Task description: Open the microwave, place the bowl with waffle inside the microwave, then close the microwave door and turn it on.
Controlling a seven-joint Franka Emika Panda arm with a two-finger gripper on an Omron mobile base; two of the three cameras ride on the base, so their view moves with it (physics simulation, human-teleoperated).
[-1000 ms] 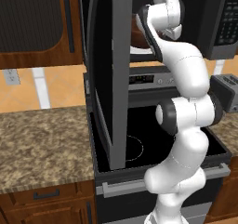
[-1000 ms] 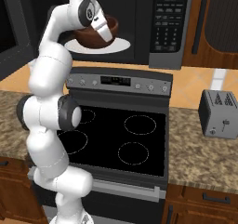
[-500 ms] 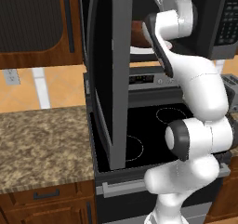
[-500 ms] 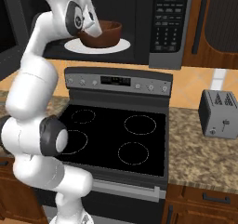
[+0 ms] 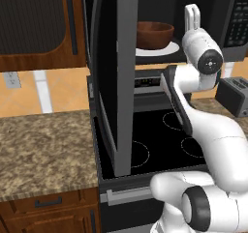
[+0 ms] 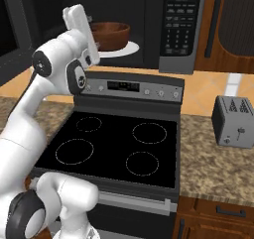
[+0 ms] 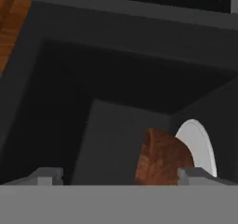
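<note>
We see the microwave (image 6: 149,25) with the microwave door (image 5: 114,77) swung wide at left. The bowl (image 5: 155,34) sits inside on the white plate (image 6: 126,48), so placing looks done. Our gripper (image 7: 121,174) stands wide, empty. Next, we judge, swing the door shut.

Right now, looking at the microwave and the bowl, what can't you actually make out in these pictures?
- Waffle: the bowl's wall hides its inside in both base views; the hand view sees the outside.
- Microwave buttons: too small to read in the right base view.
- Microwave door: seen edge-on in the left base view, handle not visible.
- Gripper: body cut off by the hand view's bottom edge.
</note>
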